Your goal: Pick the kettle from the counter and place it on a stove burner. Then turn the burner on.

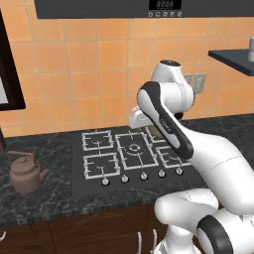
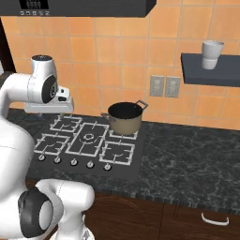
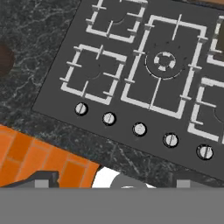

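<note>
While the small squat brown-copper kettle [image 1: 26,171] sits untouched on the dark marbled stone surface [image 1: 54,198] left of the black five-burner cooktop [image 1: 79,183], I judge nothing done: my hand [image 3: 111,186] hovers open above the silver knobs [image 3: 139,129], empty.

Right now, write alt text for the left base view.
A small brown kettle sits on the dark counter, left of a black cooktop with five silver knobs. The white arm rises from the lower right, over the cooktop's right side.
</note>
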Robot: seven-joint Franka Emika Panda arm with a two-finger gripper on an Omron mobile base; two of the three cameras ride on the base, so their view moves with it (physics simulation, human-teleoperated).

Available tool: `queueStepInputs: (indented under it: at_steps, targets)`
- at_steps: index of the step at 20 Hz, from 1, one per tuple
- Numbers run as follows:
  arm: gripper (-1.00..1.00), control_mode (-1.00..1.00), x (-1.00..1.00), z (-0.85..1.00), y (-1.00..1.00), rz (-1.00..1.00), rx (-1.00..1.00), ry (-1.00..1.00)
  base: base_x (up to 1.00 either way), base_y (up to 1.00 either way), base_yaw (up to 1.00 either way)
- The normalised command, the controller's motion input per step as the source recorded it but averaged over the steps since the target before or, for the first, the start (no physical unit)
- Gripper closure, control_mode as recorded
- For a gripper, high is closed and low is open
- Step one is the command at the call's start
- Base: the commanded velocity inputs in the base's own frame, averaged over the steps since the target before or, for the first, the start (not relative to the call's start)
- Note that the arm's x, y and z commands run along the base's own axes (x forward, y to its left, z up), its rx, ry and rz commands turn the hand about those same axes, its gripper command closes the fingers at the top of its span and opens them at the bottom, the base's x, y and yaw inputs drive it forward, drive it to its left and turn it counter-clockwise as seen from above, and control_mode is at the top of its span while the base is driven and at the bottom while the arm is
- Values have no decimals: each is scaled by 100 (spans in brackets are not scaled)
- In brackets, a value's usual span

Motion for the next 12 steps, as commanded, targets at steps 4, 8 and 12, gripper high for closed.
queueStepInputs:
  at_steps: [4,8,12]
  targets:
    - [-100,-100,5,0,100,44,0,14,0,0,0]
    - [-100,-100,37,0,92,38,0,6,0,0,0]
    - [-100,-100,27,-3,79,47,-1,0,0,0,0]
